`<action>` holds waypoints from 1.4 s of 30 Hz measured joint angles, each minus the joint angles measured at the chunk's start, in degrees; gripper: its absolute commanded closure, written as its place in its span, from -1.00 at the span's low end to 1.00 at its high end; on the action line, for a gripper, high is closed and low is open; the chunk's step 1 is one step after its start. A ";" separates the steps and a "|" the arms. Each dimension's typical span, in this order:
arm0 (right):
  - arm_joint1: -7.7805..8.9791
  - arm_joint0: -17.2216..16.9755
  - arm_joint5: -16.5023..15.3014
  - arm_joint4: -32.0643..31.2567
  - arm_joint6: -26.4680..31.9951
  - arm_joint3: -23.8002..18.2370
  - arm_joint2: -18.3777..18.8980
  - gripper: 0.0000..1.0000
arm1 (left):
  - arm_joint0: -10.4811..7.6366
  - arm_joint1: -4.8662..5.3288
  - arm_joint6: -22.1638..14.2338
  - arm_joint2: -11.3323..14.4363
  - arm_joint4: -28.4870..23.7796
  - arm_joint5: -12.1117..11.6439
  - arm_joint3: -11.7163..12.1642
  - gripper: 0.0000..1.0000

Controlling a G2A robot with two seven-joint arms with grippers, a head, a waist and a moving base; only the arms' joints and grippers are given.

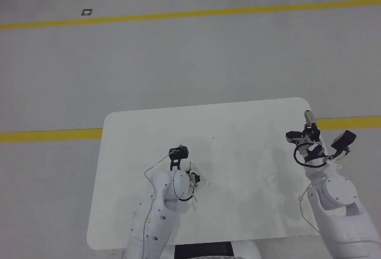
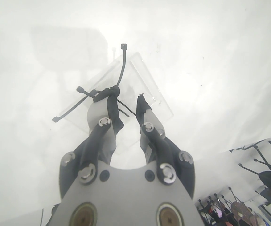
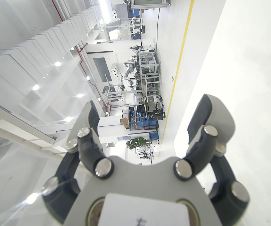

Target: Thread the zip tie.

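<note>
- Several black zip ties lie crossed on a clear tray, near-left on the table.
- My left gripper: fingers apart, just over them.
- My right gripper: fingers spread, empty, at the table's right edge.

Ceiling lights glare brightly; the white table looks washed out.

Black zip ties crossed on clear tray
</note>
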 measured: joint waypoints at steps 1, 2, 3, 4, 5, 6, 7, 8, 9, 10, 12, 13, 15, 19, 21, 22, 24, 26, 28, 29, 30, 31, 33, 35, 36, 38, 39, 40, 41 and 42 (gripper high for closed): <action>0.00 0.00 0.00 0.00 0.00 0.00 0.00 -1.00 | -0.01 -0.08 -0.01 -0.03 0.10 0.00 0.09 0.66; 0.00 0.00 0.00 0.00 0.00 0.00 0.00 -1.00 | -0.03 -0.16 -0.04 -0.06 0.19 0.00 0.18 0.68; 0.00 0.00 0.00 0.00 0.00 0.00 0.00 -1.00 | -0.04 -0.26 -0.11 -0.08 0.30 0.00 0.27 0.72; 0.00 0.00 0.00 0.00 0.00 0.00 0.00 -1.00 | -0.05 -0.33 -0.16 -0.10 0.37 0.00 0.32 0.84; 0.00 0.00 0.00 0.00 0.00 0.00 0.00 -1.00 | -0.06 -0.39 -0.20 -0.11 0.43 0.00 0.35 1.00; 0.00 0.00 0.00 0.00 0.00 0.00 0.00 -1.00 | -0.06 -0.47 -0.24 -0.13 0.49 0.00 0.37 1.00; 0.00 0.00 0.00 0.00 0.00 0.00 0.00 -1.00 | -0.06 -0.53 -0.25 -0.15 0.52 0.00 0.36 1.00; 0.00 0.00 0.00 0.00 0.00 0.00 0.00 -1.00 | -0.03 -0.58 -0.24 -0.17 0.54 0.00 0.32 1.00; 0.00 0.00 0.00 0.00 0.00 0.00 0.00 -1.00 | 0.04 -0.65 -0.22 -0.20 0.58 0.00 0.21 1.00; 0.00 0.00 0.00 0.00 0.00 0.00 0.00 -1.00 | 0.10 -0.69 -0.17 -0.23 0.60 0.00 0.12 1.00; 0.00 0.00 0.00 0.00 0.00 0.00 0.00 -1.00 | 0.27 -0.79 -0.05 -0.29 0.67 0.00 -0.09 1.00; 0.00 0.00 0.00 0.00 0.00 0.00 0.00 -1.00 | 0.33 -0.83 0.00 -0.31 0.70 0.00 -0.15 1.00; 0.00 0.00 0.00 0.00 0.00 0.00 0.00 -1.00 | 0.44 -0.90 0.08 -0.33 0.75 0.00 -0.24 1.00; 0.00 0.00 0.00 0.00 0.00 0.00 0.00 -1.00 | 0.57 -1.00 0.10 -0.34 0.92 0.00 -0.37 1.00; 0.00 0.00 0.00 0.00 0.00 0.00 0.00 -1.00 | 0.58 -1.04 -0.03 -0.34 1.05 0.00 -0.37 0.68; 0.00 0.00 0.00 0.00 0.00 0.00 0.00 -1.00 | 0.57 -1.05 -0.09 -0.34 1.09 0.00 -0.35 0.58; 0.00 0.00 0.00 0.00 0.00 0.00 0.00 -1.00 | 0.54 -1.05 -0.22 -0.30 1.12 0.00 -0.32 0.48; 0.00 0.00 0.00 0.00 0.00 0.00 0.00 -1.00 | 0.52 -1.05 -0.27 -0.27 1.12 0.00 -0.30 0.40; 0.00 0.00 0.00 0.00 0.00 0.00 0.00 -1.00 | 0.52 -1.05 -0.27 -0.30 1.01 0.00 -0.29 0.40; 0.00 0.00 0.00 0.00 0.00 0.00 0.00 -1.00 | 0.52 -1.05 -0.26 -0.32 0.96 0.00 -0.29 0.40; 0.00 0.00 0.00 0.00 0.00 0.00 0.00 -1.00 | 0.53 -1.05 -0.23 -0.34 0.89 0.00 -0.28 0.40; 0.00 0.00 0.00 0.00 0.00 0.00 0.00 -1.00 | 0.53 -1.05 -0.22 -0.35 0.85 0.00 -0.27 0.40; 0.00 0.00 0.00 0.00 0.00 0.00 0.00 -1.00 | 0.53 -1.05 -0.19 -0.40 0.81 0.00 -0.20 0.42; 0.00 0.00 0.00 0.00 0.00 0.00 0.00 -1.00 | 0.51 -1.05 -0.16 -0.43 0.77 0.00 -0.09 0.42; 0.00 0.00 0.00 0.00 0.00 0.00 0.00 -1.00 | 0.48 -1.05 -0.15 -0.45 0.70 0.00 -0.03 0.42; 0.00 0.00 0.00 0.00 0.00 0.00 0.00 -1.00 | 0.43 -1.06 -0.14 -0.48 0.56 0.00 0.06 0.46; 0.00 0.00 0.00 0.00 0.00 0.00 0.00 -1.00 | 0.38 -1.06 -0.12 -0.50 0.50 0.00 0.13 0.46; 0.00 0.00 0.00 0.00 0.00 0.00 0.00 -1.00 | 0.35 -1.07 -0.10 -0.50 0.45 0.00 0.19 0.48; 0.00 0.00 0.00 0.00 0.00 0.00 0.00 -1.00 | 0.31 -1.07 -0.07 -0.50 0.41 0.00 0.28 0.48; 0.00 0.00 0.00 0.00 0.00 0.00 0.00 -1.00 | 0.25 -1.07 0.00 -0.49 0.34 0.00 0.45 0.50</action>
